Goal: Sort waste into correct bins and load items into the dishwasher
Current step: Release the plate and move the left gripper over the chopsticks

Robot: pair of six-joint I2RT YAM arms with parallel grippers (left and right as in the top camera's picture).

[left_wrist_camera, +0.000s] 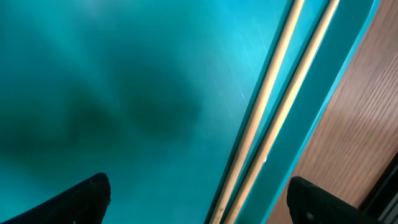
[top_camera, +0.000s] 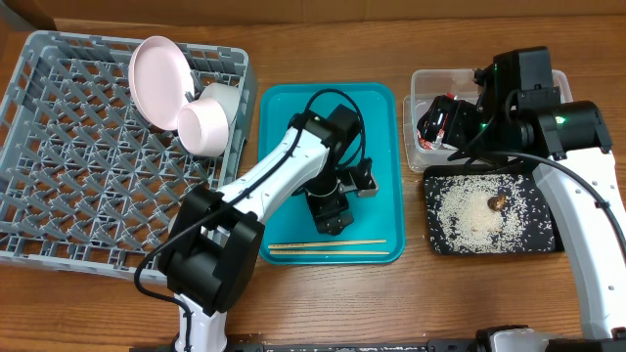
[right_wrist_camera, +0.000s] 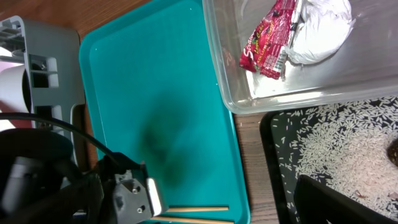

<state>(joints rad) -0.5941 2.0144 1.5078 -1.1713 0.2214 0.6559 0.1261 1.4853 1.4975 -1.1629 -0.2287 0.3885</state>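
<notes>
The chopsticks (top_camera: 328, 248) (left_wrist_camera: 273, 106) lie side by side along the near rim of the teal tray (top_camera: 284, 127). My left gripper (top_camera: 328, 220) (left_wrist_camera: 199, 196) hangs low over them, open. They run between its dark fingertips (left_wrist_camera: 81, 199), untouched. The red wrapper (right_wrist_camera: 267, 40) and white tissue (right_wrist_camera: 320, 28) lie in the clear tub (top_camera: 489, 83) (right_wrist_camera: 249, 102). Rice (top_camera: 474, 215) (right_wrist_camera: 348, 143) and a brown bit (top_camera: 496, 202) cover the black tray (top_camera: 543, 244). My right gripper (top_camera: 437, 125) (right_wrist_camera: 199, 205) is open above the tub's left edge, holding nothing. A plate (top_camera: 156, 66) and a bowl (top_camera: 205, 122) stand in the dishwasher rack (top_camera: 78, 166).
The rack fills the left of the table, the teal tray the middle, and the tub and black tray stand close together on the right. Bare wood shows in the narrow gaps between them and along the front edge. The left arm crosses over the tray from the front.
</notes>
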